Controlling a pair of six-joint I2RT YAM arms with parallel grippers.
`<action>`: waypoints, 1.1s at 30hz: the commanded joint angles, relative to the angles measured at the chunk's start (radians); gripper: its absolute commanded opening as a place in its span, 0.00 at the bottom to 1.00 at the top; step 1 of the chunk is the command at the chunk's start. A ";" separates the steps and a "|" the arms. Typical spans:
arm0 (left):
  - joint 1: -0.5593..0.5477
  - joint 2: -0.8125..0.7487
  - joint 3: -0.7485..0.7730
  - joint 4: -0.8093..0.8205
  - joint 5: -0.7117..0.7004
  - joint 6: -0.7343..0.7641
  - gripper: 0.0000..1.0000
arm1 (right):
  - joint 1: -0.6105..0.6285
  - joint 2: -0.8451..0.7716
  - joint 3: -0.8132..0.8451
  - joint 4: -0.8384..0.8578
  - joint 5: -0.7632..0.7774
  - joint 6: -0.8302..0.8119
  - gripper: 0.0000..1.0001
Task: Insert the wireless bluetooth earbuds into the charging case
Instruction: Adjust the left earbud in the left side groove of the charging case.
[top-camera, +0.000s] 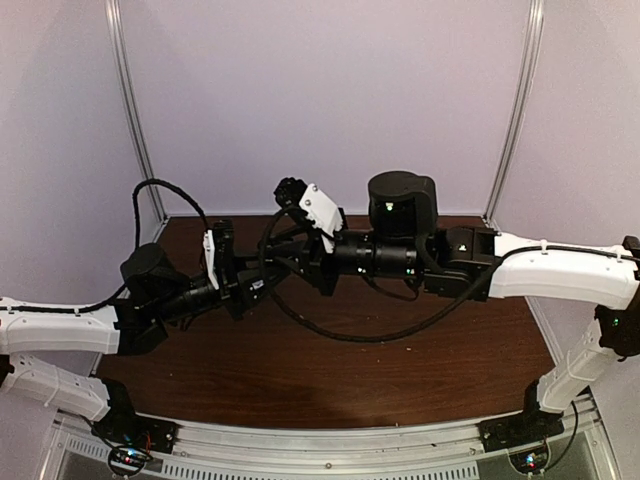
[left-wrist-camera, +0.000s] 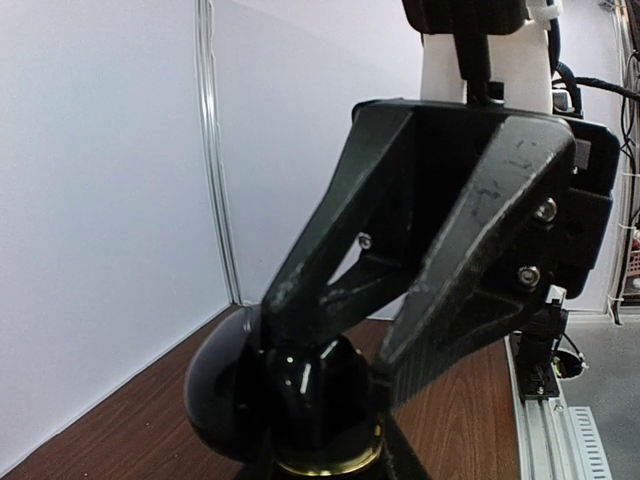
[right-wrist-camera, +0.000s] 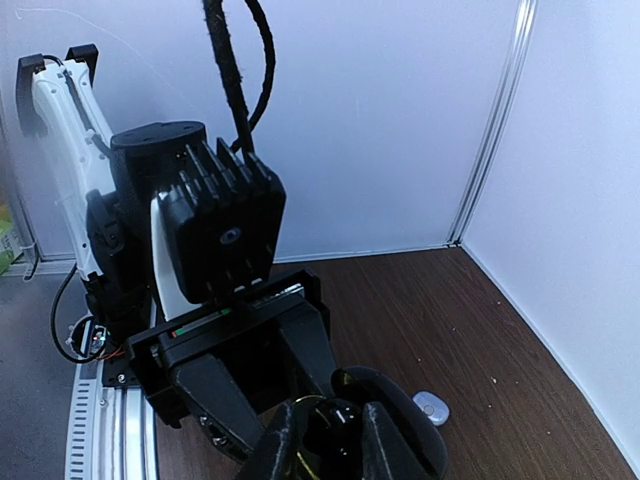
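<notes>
My left gripper (top-camera: 252, 286) is shut on a round black charging case (left-wrist-camera: 215, 400) with a gold rim; its lid stands open. My right gripper (right-wrist-camera: 335, 445) is shut on a glossy black earbud (right-wrist-camera: 345, 440) and holds it at the case's opening (right-wrist-camera: 410, 425). From the left wrist view the right gripper's fingers (left-wrist-camera: 420, 340) come down from above onto the black earbud (left-wrist-camera: 320, 385). One pale lavender earbud (right-wrist-camera: 430, 407) lies on the table just right of the case. The other earbuds are hidden. Both grippers meet at mid-table (top-camera: 295, 268).
The brown wooden table (top-camera: 400, 370) is walled by white panels at the back and sides. A black cable (top-camera: 330, 330) loops over the table under the right arm. A metal rail (top-camera: 330, 445) runs along the near edge.
</notes>
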 joint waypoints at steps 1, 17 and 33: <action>-0.001 0.002 0.024 0.072 -0.021 0.011 0.00 | 0.005 -0.011 0.005 -0.030 -0.024 0.013 0.23; -0.001 0.018 0.032 0.074 -0.002 0.010 0.00 | 0.013 -0.073 -0.018 -0.063 -0.042 0.007 0.26; 0.000 0.021 0.055 0.039 0.026 0.042 0.00 | 0.011 -0.028 0.046 -0.136 0.058 -0.007 0.36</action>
